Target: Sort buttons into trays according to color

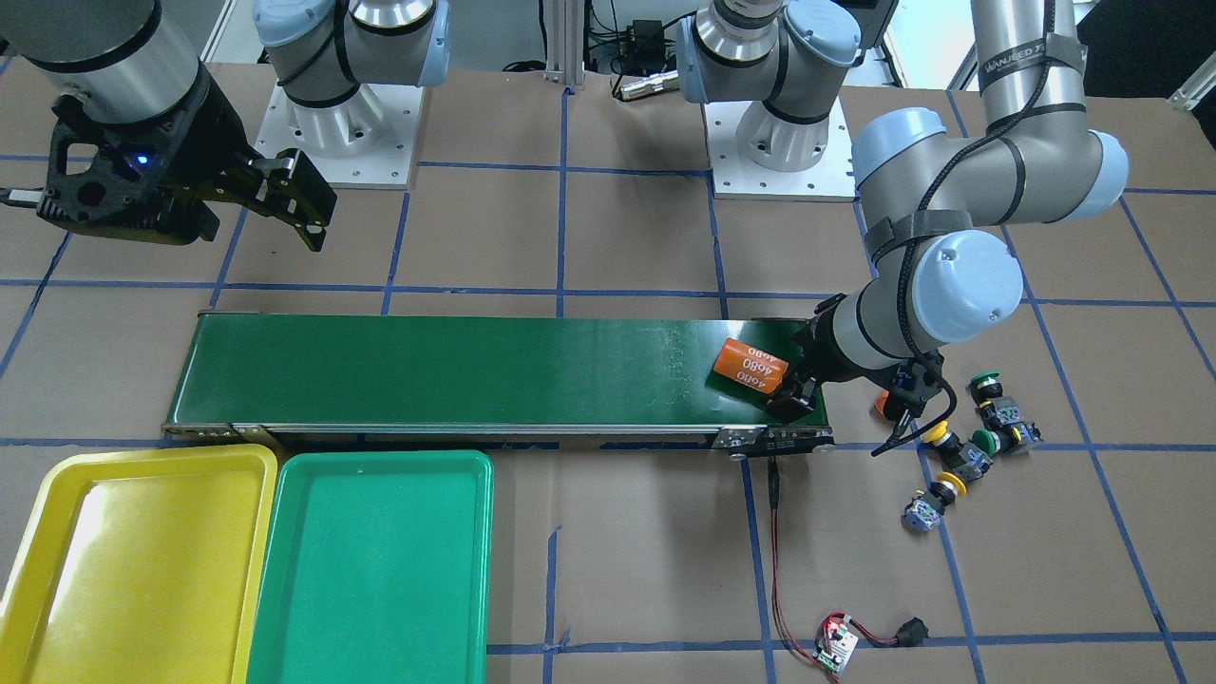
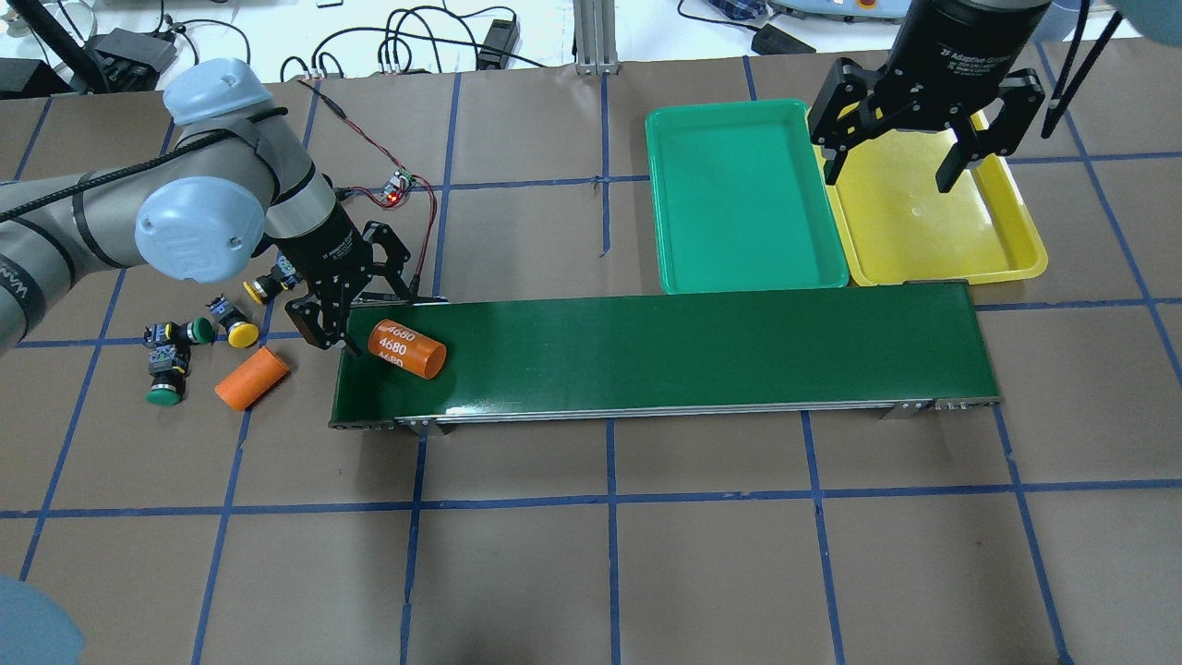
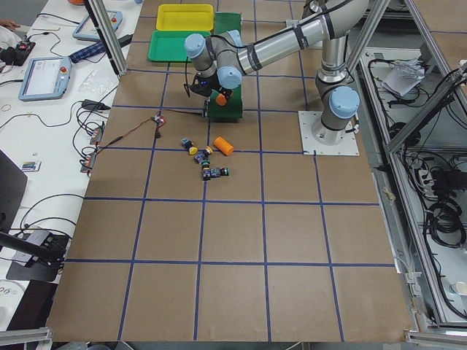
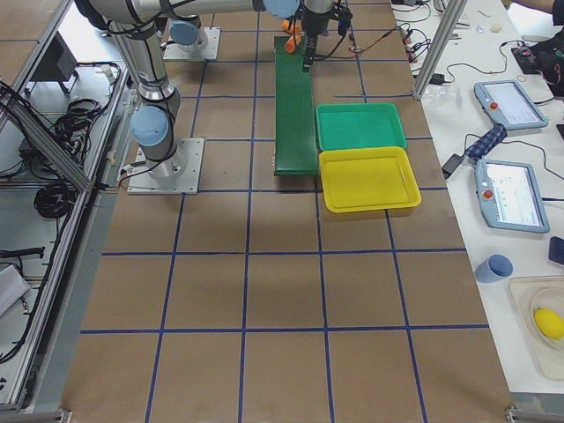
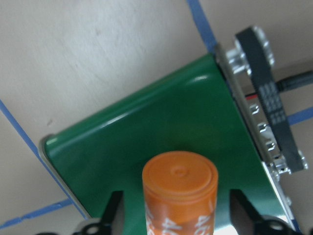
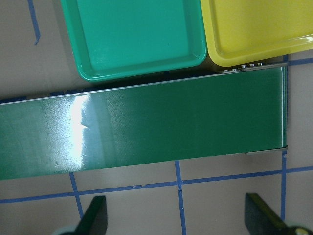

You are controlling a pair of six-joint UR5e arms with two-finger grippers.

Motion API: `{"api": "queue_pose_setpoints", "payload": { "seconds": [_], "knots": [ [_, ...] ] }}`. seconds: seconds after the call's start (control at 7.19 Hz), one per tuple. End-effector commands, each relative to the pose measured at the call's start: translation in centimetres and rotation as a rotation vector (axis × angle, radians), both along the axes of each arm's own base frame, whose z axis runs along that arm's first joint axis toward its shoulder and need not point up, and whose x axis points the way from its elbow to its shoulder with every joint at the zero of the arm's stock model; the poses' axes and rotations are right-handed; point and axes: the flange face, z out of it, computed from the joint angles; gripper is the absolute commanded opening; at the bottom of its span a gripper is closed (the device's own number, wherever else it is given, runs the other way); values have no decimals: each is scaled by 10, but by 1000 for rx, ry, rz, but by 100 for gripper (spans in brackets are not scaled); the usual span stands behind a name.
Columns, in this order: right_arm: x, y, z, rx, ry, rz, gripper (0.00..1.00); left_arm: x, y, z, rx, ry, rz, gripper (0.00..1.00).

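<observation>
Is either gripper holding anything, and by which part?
Nothing is held. The left gripper is open, clear of the orange cylinder on the belt; the right gripper is open and empty.

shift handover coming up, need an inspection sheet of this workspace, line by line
surface: brown paper table with a blue tape grid; dark green conveyor belt on it.
job's things: two yellow buttons and two green buttons loose on the table off the belt's end; green tray and yellow tray empty.
clutter: orange 4680 cylinder on the belt; plain orange cylinder by the buttons.
grippers: left gripper open, fingers either side of the 4680 cylinder; right gripper open, raised, holding nothing.
cables: red-black wire from the belt to a circuit board.
surroundings: operators' bench with screens; cable racks.
</observation>
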Motion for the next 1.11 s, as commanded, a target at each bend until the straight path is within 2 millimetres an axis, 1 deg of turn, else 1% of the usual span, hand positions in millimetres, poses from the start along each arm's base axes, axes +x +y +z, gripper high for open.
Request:
{"api": "queue_pose_setpoints", "payload": {
  "seconds": [0.0, 0.14, 0.28, 0.42, 0.56, 0.7, 0.83, 0.97],
  "knots": [
    [-1, 0, 4, -16, -1, -6, 100, 72, -2, 7, -54, 27, -317, 100],
    [-2, 0, 4, -16, -2, -9, 100, 129, 0, 1, -77, 84, -453, 100],
    [-1, 0, 4, -16, -5, -9, 100, 166, 2, -5, -104, 129, -636, 100],
    [-1, -2, 2, -12, -7, -9, 100, 200, 10, -14, -101, 157, -706, 100],
    [0, -4, 1, -18, -18, -6, 100, 218, 18, -31, -96, 196, -833, 100],
    [0, -4, 0, -16, -19, -1, 100, 220, 12, -38, -149, 171, -980, 100],
    [0, -4, 0, -16, -19, -1, 100, 217, 21, -51, -147, 226, -1156, 100],
    [-1, -4, 0, -16, -20, -3, 100, 208, 35, -64, -145, 287, -1254, 100]
  ]
}}
